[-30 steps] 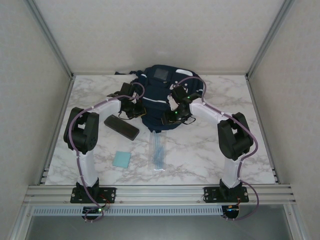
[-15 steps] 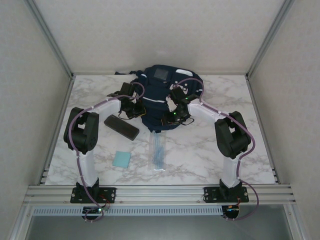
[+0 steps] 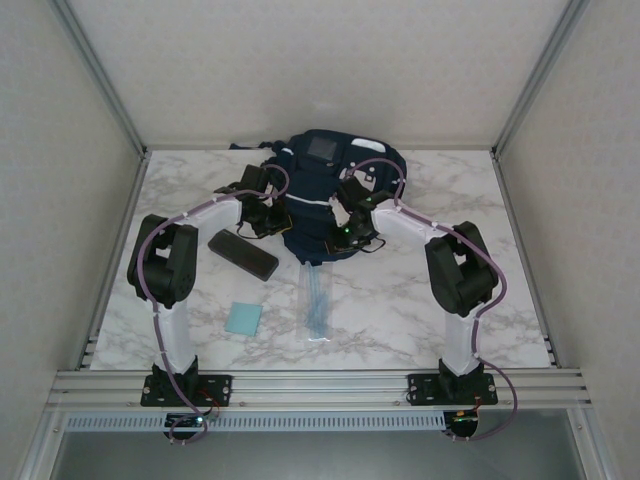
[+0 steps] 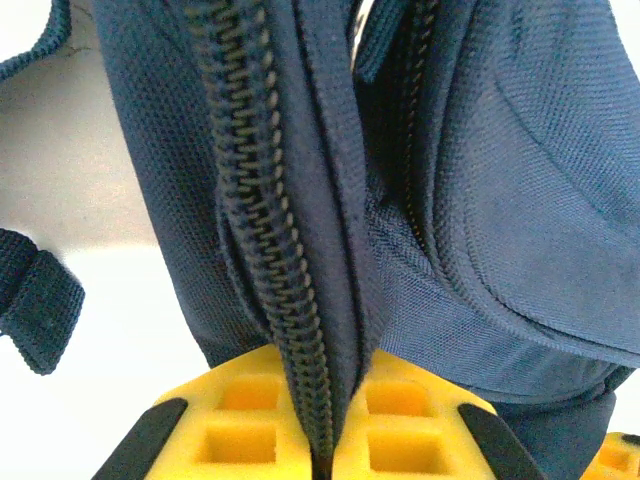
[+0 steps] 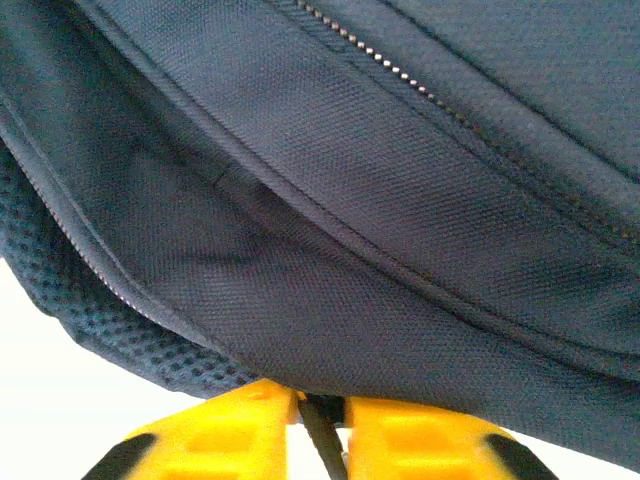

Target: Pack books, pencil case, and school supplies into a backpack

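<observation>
A navy-blue backpack with thin white stripes, a grey patch at its top and black straps lies at the far middle of the marble table, its lower edge pointing toward the arms. Up close, the fabric is a coarse weave, with a heavy dark zipper running along one folded edge and a finer zipper line across another panel.

Compared with a second ago, the right arm has swung slightly inward: its elbow sits a little further left and its claw has moved closer against the bag's right flank. The left arm, the bag and the loose items on the table have not moved.

The left claw is clamped on the backpack's zippered edge, the teeth and the fold of cloth pinched between its yellow fingers, and the bag hangs directly above and ahead of it. The right claw is drawn nearly together on a thin dark strip at the bag's lower seam, with navy cloth and mesh lining spreading just above its pads. From overhead, the two claws flank the bag's near end, left and right.

On the table nearer the arms lie a dark pencil case, a clear packet of bluish sticks touching the bag's lower edge, and a light-blue pad.
</observation>
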{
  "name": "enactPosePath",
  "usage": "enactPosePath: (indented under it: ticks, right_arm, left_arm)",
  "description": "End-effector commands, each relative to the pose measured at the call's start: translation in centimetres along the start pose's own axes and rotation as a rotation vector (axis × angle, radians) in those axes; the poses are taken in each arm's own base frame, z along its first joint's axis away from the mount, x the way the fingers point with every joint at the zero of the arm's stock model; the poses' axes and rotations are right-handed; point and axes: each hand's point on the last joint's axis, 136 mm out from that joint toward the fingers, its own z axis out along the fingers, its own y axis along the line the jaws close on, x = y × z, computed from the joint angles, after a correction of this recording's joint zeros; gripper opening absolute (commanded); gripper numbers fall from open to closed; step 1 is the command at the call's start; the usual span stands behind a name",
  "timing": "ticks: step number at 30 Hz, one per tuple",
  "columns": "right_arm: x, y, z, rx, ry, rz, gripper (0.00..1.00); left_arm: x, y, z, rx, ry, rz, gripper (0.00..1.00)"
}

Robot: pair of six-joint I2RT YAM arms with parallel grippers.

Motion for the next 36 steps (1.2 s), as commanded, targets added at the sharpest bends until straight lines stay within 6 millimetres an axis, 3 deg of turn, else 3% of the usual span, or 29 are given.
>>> enactPosePath:
  ticks: [1, 2, 7, 12, 16, 22, 28, 31, 36]
  right_arm:
    - [1.6, -1.4, 1.4, 0.076, 0.053, -0.012, 0.06]
    - [1.7, -1.5, 1.2, 0.083, 0.051, -0.013, 0.0]
    - [3.5, -2.3, -0.2, 0.112, 0.086, 0.001, 0.0]
    - [7.9, -5.0, -0.1, 0.17, 0.223, 0.074, 0.0]
    - [9.5, -7.2, -0.3, 0.205, 0.262, 0.144, 0.0]
    - [8.1, -9.3, -2.7, 0.265, 0.222, 0.148, 0.0]
    - [6.0, -8.1, -3.5, 0.219, 0.175, 0.104, 0.0]
    - [4.6, -6.5, -2.9, 0.162, 0.135, 0.091, 0.0]
    - [2.6, -3.8, -1.5, 0.082, 0.086, 0.058, 0.0]
  left_arm:
    - [-4.3, -0.7, -1.2, 0.013, -0.147, 0.021, 0.03]
    - [-4.4, -0.6, -1.2, 0.011, -0.148, 0.02, 0.03]
    - [-5.1, 0.6, -1.0, -0.011, -0.158, 0.006, 0.0]
    - [-5.9, 1.5, -1.1, -0.026, -0.167, -0.001, 0.0]
    - [-6.3, 1.6, -1.5, -0.031, -0.173, 0.005, 0.0]
    - [-6.7, 1.6, -2.1, -0.037, -0.179, 0.011, 0.0]
    - [-6.6, 1.2, -2.4, -0.024, -0.171, 0.005, 0.0]
    - [-6.0, 0.2, -2.9, 0.009, -0.161, -0.005, 0.11]
    - [-4.7, -1.9, -5.4, 0.054, -0.182, -0.027, 0.7]
